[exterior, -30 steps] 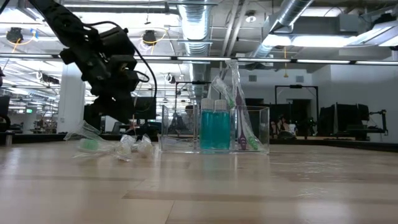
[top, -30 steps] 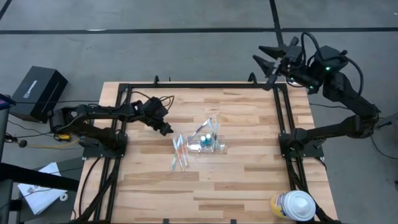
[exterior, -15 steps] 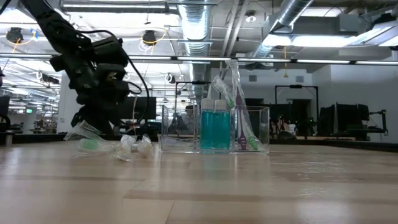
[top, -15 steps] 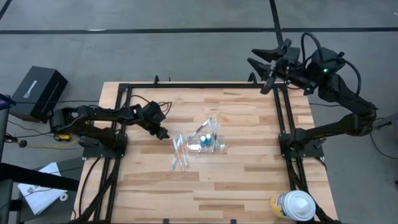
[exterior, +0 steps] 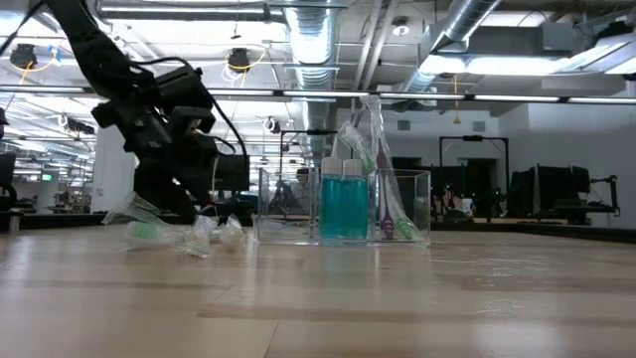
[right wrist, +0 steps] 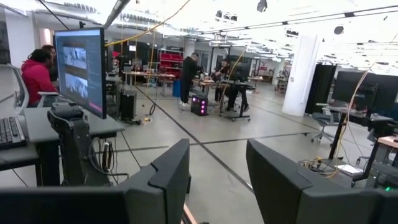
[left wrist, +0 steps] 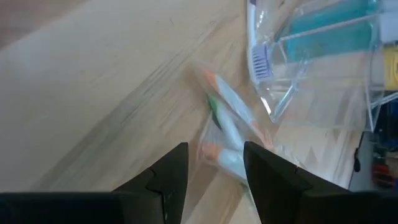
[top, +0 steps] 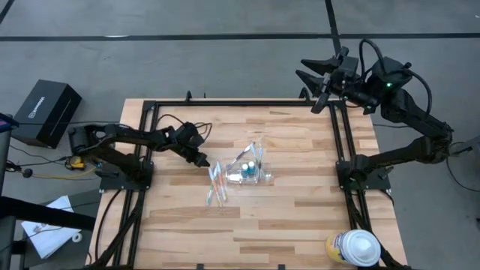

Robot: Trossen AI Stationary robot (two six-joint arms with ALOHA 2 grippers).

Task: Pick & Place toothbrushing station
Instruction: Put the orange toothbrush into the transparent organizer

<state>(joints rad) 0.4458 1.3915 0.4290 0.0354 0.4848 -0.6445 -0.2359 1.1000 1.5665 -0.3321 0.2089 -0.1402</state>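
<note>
A clear plastic cup [top: 251,171] stands mid-table with two teal capped bottles [exterior: 343,200] and some toothbrushes [exterior: 383,179] upright in it. Several loose pastel toothbrushes [top: 217,185] lie flat on the wood to its left; they also show in the left wrist view [left wrist: 227,134]. My left gripper [top: 202,159] is open and empty, low over the table just left of and beyond the loose brushes, fingers slanting down toward them [left wrist: 214,180]. My right gripper [top: 315,75] is open and empty, raised beyond the table's far right corner.
A large white-and-yellow round container [top: 354,247] stands at the table's near right corner. A black frame [top: 341,127] runs along the table's sides. A black box [top: 46,112] sits on the floor to the left. People show in the room in the right wrist view [right wrist: 37,74].
My left gripper has come down toward the loose toothbrushes, swinging slightly left and then back right; it stays open. My right gripper has drifted a little toward the table's left, still raised and open. The cup and brushes have kept still.
</note>
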